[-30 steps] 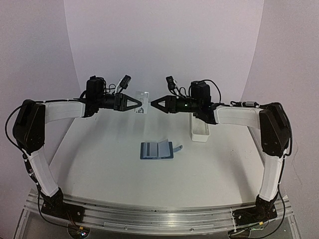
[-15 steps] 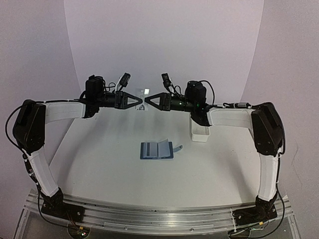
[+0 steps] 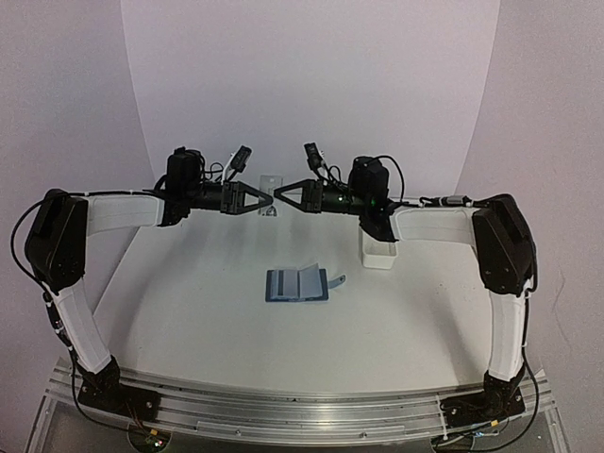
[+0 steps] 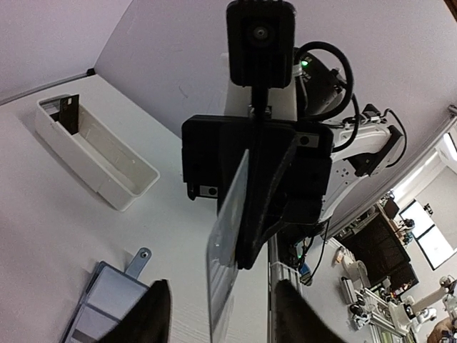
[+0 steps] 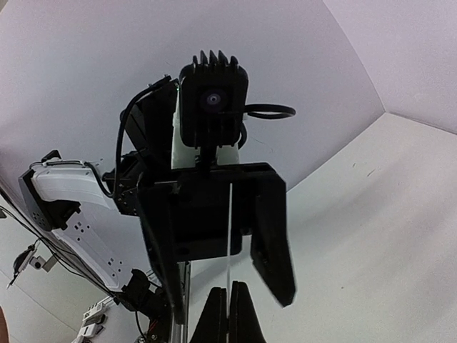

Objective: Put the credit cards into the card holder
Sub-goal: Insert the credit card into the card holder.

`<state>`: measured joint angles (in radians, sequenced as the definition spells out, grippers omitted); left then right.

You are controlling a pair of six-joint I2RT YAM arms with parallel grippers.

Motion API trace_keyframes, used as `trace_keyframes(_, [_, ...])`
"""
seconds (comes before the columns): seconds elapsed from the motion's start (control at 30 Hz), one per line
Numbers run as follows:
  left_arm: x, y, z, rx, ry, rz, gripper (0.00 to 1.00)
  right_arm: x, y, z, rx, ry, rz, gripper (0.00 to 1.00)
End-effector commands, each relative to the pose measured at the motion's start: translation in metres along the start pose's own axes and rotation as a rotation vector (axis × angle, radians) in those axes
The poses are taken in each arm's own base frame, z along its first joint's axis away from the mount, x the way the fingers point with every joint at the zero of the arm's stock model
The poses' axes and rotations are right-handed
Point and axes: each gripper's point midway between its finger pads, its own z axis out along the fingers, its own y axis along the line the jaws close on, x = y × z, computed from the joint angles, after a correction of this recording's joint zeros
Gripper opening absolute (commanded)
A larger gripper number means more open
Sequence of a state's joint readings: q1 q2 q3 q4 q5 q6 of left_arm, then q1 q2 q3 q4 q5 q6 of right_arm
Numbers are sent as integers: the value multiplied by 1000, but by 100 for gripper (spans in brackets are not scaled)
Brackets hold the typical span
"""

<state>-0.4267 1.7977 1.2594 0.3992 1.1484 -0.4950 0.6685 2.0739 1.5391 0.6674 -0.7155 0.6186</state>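
Left wrist: tray [image 4: 123,189] holds one dark card [image 4: 69,113]; right jaws pinch a pale card [image 4: 227,237], left jaws parted.

The thin credit card [image 4: 227,236] looks like smooth, glossy plastic. The blue card holder [image 3: 297,284] seems matt. The white tray [image 3: 378,259] is smooth plastic, the table [image 3: 189,311] matt white, the front rail [image 3: 302,408] brushed metal.

**White tabletop, pale walls**

A flat pale wall [image 3: 311,85] rises behind the white tabletop [image 3: 189,311], between pale lilac walls [image 3: 57,94]. An aluminium rail [image 3: 283,411] edges the near side. The light is soft and even. Bright windows [image 4: 428,239] show far right.
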Motion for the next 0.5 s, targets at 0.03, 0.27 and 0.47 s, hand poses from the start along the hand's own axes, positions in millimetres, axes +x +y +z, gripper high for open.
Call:
trace_keyframes(0.03, [24,32,-9,-215,102,229,83,32,-50,-35,218,10,168,0])
trace_keyframes(0.27, [127,73,-21,-321,458,679,86,115,-112,-64,464,168,460,0])
trace_keyframes(0.47, [181,83,1,-219,604,912,87,162,-131,-78,546,255,552,0])
